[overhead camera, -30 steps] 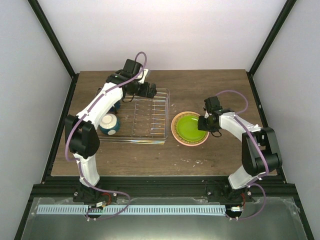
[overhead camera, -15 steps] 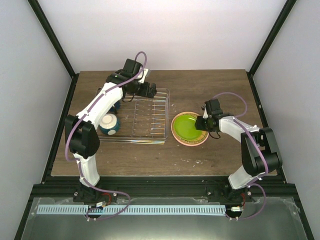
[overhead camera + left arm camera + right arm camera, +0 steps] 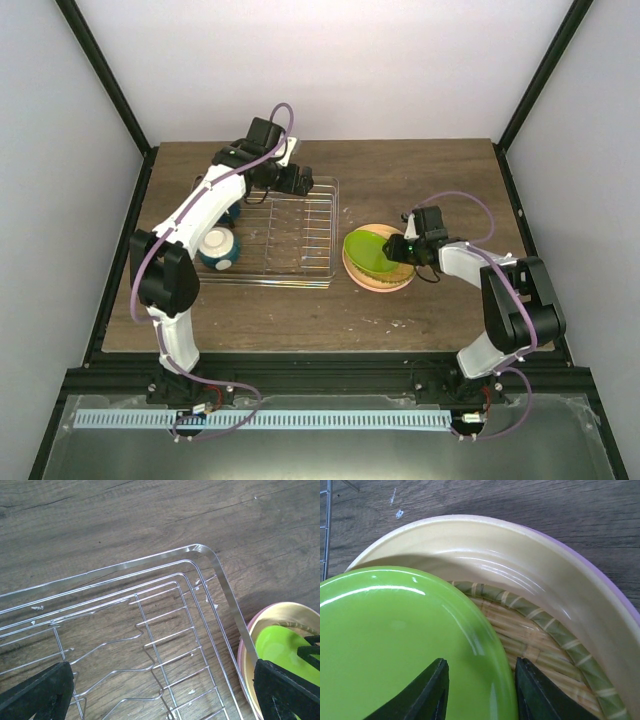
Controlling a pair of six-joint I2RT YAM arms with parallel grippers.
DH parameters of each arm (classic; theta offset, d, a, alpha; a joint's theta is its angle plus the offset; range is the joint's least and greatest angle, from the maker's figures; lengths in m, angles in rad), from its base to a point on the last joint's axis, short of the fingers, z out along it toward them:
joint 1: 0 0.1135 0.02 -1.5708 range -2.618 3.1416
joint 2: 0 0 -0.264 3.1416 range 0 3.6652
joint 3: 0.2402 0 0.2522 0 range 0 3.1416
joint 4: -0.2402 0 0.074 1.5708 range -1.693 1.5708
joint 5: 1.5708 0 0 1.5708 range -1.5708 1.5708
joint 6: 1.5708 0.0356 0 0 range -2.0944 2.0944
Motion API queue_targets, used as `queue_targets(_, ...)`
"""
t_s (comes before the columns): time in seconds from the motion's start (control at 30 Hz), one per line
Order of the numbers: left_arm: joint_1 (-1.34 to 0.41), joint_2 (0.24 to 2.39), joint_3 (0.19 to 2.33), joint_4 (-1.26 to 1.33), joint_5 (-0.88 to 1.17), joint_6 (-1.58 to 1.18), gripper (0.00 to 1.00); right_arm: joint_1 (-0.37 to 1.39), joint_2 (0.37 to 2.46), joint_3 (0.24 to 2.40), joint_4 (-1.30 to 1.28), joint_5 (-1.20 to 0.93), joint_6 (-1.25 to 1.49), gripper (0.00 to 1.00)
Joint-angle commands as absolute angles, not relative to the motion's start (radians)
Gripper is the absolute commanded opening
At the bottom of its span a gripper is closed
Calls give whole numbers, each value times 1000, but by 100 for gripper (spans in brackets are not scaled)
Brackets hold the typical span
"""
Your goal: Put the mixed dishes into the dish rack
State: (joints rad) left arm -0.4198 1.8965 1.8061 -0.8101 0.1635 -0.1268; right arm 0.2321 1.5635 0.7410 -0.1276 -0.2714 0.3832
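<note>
So from the top view, the dish rack (image 3: 290,240) sits left of centre on the wooden surface (image 3: 420,170). The teal bowl (image 3: 217,250) is at its near-left corner, and the dark blue mug (image 3: 232,213) peeks out just behind it, mostly hidden by the left arm. The left pincer (image 3: 293,182) hangs over the rack's far edge. Right beside the rack's right end is the plate stack. The lime-green plate (image 3: 370,250) is tipped up on its right side, with the right pincer (image 3: 398,247) on that rim, and the cream plate (image 3: 385,280) and salmon-pink plate (image 3: 352,272) lie flat under it. The left wrist cam looks down on the rack's (image 3: 150,630) far-right corner. The left pincer (image 3: 161,666) is spread wide with nothing in it, and the three plates poke in at the lower right. In the right wrist cam, the right pincer (image 3: 480,666) is narrowed onto the green plate's (image 3: 395,640) rim, one finger (image 3: 422,695) over the glossy face and the other outside the edge. The cream plate (image 3: 485,545) has a woven pattern, and there's a pink sliver (image 3: 625,605) at the right.
</note>
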Motion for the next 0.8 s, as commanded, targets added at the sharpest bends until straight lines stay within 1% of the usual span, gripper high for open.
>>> queue_targets(0.0,-423,1914,1825,-813,178,-127,100,234,1601,710,-331,-272,392,38)
queue_targets(0.4,-422,1916,1819,-812,177,-126,100,232,1545,764,-477,-359,362,39)
queue_targets(0.6,-422,1921,1818,-812,182,-127,100,232,1530,748,-445,-431,362,38)
queue_targets(0.63,-422,1923,1818,-811,184,-129,100,232,1532,740,-428,-439,362,37)
queue_targets(0.67,-421,1922,1818,-810,184,-129,100,232,1534,732,-411,-446,365,33)
queue_targets(0.77,-422,1922,1818,-812,183,-130,100,233,1540,706,-366,-458,371,21)
